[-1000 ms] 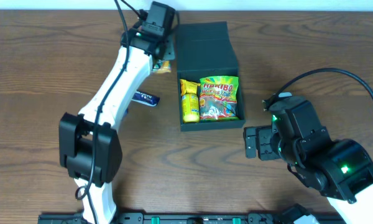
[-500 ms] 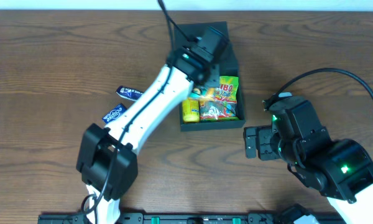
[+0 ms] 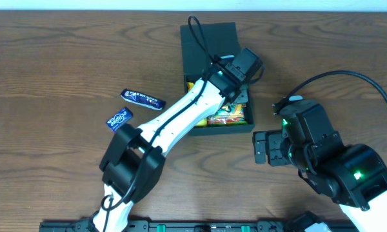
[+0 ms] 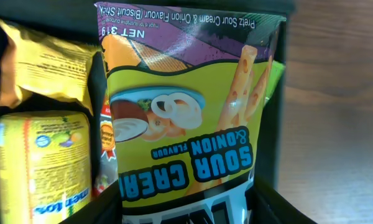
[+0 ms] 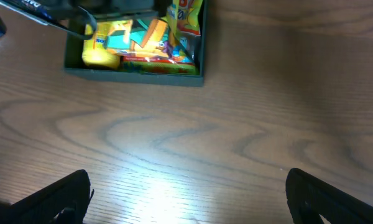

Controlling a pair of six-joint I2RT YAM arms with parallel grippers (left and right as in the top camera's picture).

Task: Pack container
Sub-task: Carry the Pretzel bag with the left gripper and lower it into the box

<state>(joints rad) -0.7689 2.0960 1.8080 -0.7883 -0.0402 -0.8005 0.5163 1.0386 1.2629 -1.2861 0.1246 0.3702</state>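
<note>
The container [image 3: 209, 38] is a matte black box with its lid flap folded back, standing at the table's middle back; it also shows in the right wrist view [image 5: 133, 65]. My left gripper [image 3: 242, 67] hangs over the box's right half, shut on a yellow-green sour cream and onion biscuit-stick packet [image 4: 186, 112], which fills the gap between its black fingers [image 4: 105, 205]. The box's right wall [image 4: 280, 93] lies just beside the packet. My right gripper [image 3: 261, 148] stands open over bare table to the right, and its fingers [image 5: 56, 199] have nothing between them.
Inside the box lie a yellow packet [image 4: 40, 162] and a gummy bag [image 3: 226, 117]. Two small blue packets [image 3: 142, 98] [image 3: 119, 120] lie on the wooden table left of the box.
My left arm has swung from the box's left side to over its right half, carrying the packet. The two blue packets now lie uncovered. The right arm has not moved.
</note>
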